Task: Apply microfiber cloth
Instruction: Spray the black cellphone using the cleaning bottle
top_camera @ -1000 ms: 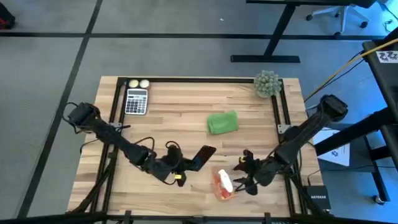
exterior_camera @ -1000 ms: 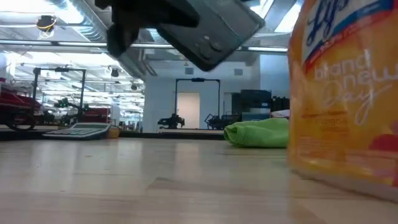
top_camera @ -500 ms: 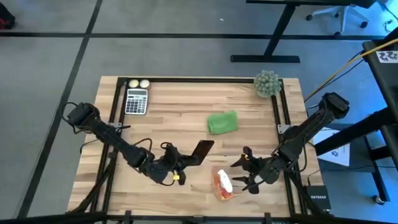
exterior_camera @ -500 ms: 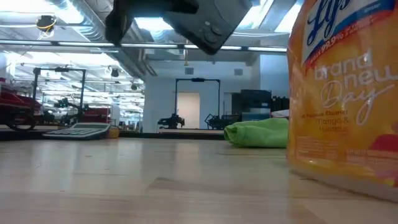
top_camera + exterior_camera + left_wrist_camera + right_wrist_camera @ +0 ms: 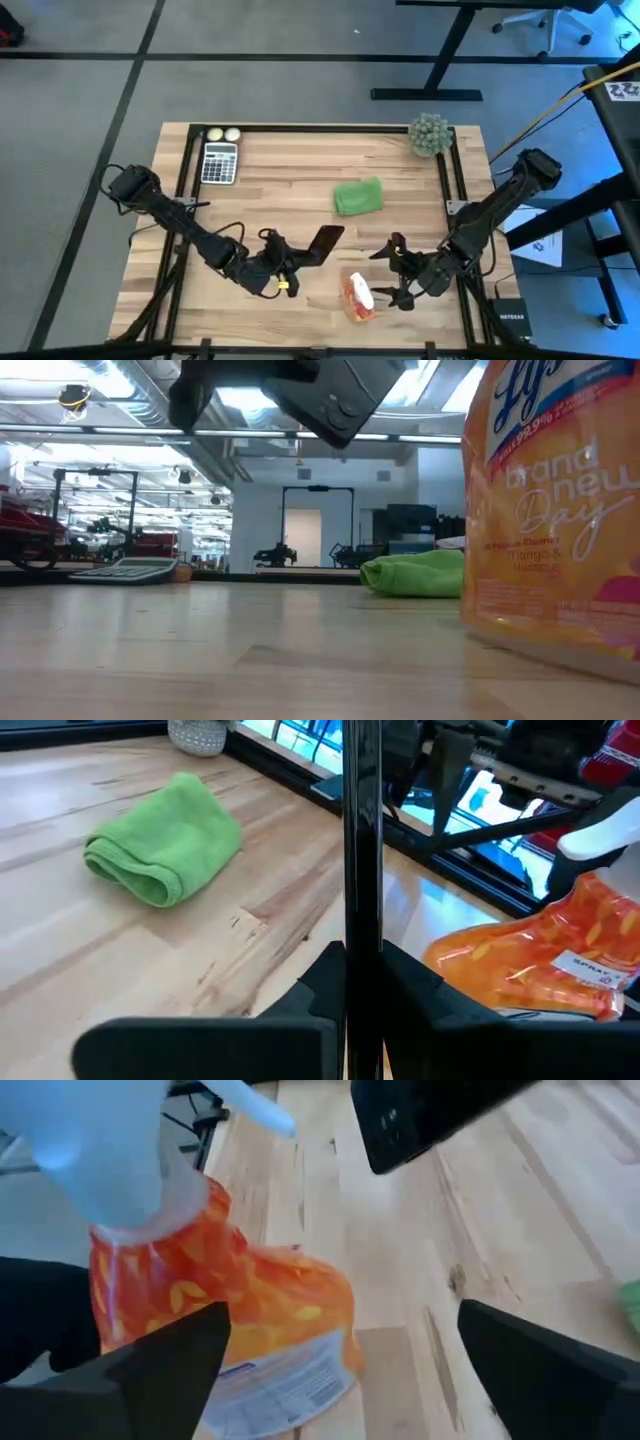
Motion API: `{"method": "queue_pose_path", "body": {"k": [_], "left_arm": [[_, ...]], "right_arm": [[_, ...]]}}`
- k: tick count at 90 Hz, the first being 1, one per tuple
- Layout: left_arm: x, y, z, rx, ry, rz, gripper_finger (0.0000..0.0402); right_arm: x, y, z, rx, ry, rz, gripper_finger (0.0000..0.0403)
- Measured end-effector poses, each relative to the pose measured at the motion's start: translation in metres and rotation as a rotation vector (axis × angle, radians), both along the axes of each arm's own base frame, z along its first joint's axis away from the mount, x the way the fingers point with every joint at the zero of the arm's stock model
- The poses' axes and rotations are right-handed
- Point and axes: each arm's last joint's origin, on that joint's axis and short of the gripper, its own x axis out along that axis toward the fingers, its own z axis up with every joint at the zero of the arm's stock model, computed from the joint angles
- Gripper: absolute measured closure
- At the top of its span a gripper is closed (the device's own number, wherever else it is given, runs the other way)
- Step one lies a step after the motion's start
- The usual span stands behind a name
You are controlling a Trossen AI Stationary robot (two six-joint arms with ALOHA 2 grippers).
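Holding the black phone clamped edge-on off the wooden table, the left gripper is hovering; the microfiber cloth is lying bunched beyond, long axis across. The right gripper, fingers spread beside the orange spray bottle, is sitting about equally near.

Two dark arms reach inward over the table's front half. The left arm stretches from the left edge toward the front centre, its gripper clamped on the edge of a phone, holding it clear of the surface. The right arm bends in from the right edge, its gripper spread wide near the front edge.
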Motion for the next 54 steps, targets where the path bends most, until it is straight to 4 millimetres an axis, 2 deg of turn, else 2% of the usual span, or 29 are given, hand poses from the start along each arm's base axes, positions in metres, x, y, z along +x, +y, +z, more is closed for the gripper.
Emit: {"method": "queue_pose_path", "body": {"k": [9, 19, 38, 54], "left_arm": [[0.0001, 0.0001, 0.0001, -0.001, -0.001, 0.000, 0.0384], [0.0012, 0.0021, 0.0001, 0.009, 0.003, 0.003, 0.0384], [0.0005, 0.0017, 0.0014, 0.005, -0.001, 0.000, 0.0384], [0.0004, 0.0013, 0.0013, 0.004, 0.002, -0.008, 0.0384]], "right_arm": [[0.0010, 0.0011, 0.0077, 0.003, 0.003, 0.002, 0.0005], [0.0010, 0.0032, 0.0109, 0.041, 0.028, 0.042, 0.0011], [0.0009, 0.0035, 0.0110, 0.070, 0.035, 0.035, 0.0015], [-0.0045, 0.0031, 0.0111, 0.130, 0.121, 0.118, 0.0015]]}}
